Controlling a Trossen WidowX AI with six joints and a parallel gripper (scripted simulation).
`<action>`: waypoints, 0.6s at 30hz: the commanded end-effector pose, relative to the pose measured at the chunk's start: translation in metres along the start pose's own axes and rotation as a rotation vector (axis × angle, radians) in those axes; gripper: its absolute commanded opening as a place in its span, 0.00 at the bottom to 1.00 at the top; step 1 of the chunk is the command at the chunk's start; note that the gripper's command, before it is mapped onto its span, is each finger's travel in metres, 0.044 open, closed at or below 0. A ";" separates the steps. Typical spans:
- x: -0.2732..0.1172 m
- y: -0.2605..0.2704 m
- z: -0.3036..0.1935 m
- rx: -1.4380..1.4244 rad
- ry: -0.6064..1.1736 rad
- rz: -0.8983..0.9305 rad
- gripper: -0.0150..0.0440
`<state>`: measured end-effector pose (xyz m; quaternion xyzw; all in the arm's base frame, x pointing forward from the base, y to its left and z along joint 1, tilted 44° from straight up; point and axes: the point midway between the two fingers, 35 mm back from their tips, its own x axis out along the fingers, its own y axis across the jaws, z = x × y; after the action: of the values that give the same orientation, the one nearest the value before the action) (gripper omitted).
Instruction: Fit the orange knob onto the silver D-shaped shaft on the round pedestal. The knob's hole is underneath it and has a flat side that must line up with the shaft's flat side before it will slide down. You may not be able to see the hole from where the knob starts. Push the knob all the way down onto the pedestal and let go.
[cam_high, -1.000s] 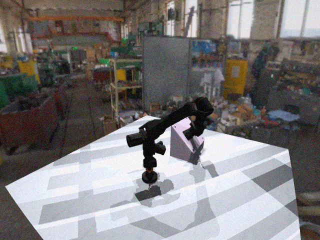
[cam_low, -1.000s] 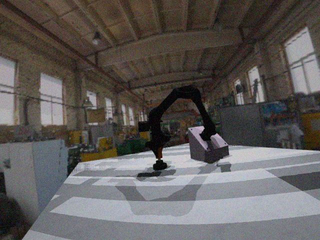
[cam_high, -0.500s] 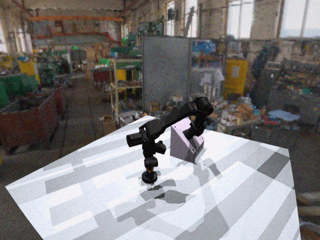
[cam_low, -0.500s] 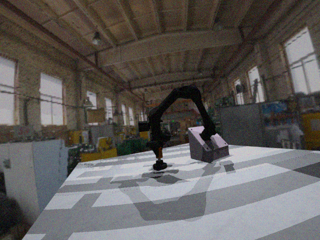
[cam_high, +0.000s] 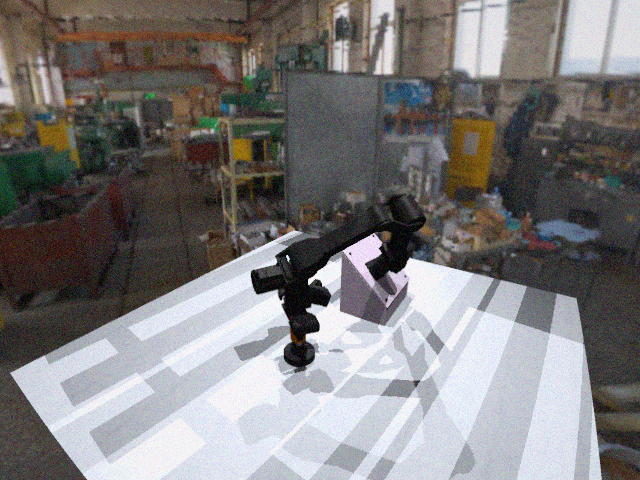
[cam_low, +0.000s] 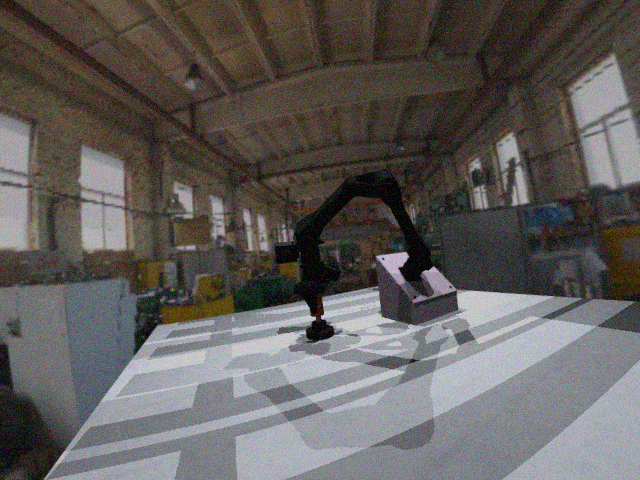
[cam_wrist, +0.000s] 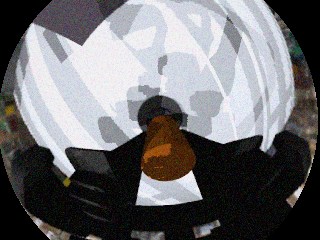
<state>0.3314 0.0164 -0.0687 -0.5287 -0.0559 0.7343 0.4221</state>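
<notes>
The orange knob (cam_high: 297, 339) (cam_low: 319, 305) (cam_wrist: 167, 155) is upright between the fingers of my gripper (cam_high: 297, 331) (cam_low: 316, 299) (cam_wrist: 163, 133), which is shut on it and points down. The black round pedestal (cam_high: 299, 355) (cam_low: 320, 331) (cam_wrist: 145, 111) stands directly below. In the exterior view a short grey piece of the shaft (cam_low: 318, 318) shows between the knob's lower end and the pedestal, so the knob is not down on the pedestal. Whether the shaft's tip is inside the hole cannot be told. The hole and both flat sides are hidden.
A pale purple wedge-shaped block (cam_high: 361, 289) (cam_low: 395, 297) (cam_wrist: 75, 25) with a slot and small dark holes stands beside the pedestal, under the arm's base end. Striped patches and arm shadows cross the white and grey table top (cam_high: 516, 413) (cam_low: 361, 459).
</notes>
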 end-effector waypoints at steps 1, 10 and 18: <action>-0.002 -0.002 -0.003 -0.010 0.009 -0.003 0.25; 0.001 -0.002 -0.002 -0.010 0.009 -0.003 0.25; 0.000 0.000 0.000 -0.010 0.008 -0.003 0.25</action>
<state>0.3325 0.0181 -0.0693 -0.5331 -0.0588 0.7327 0.4189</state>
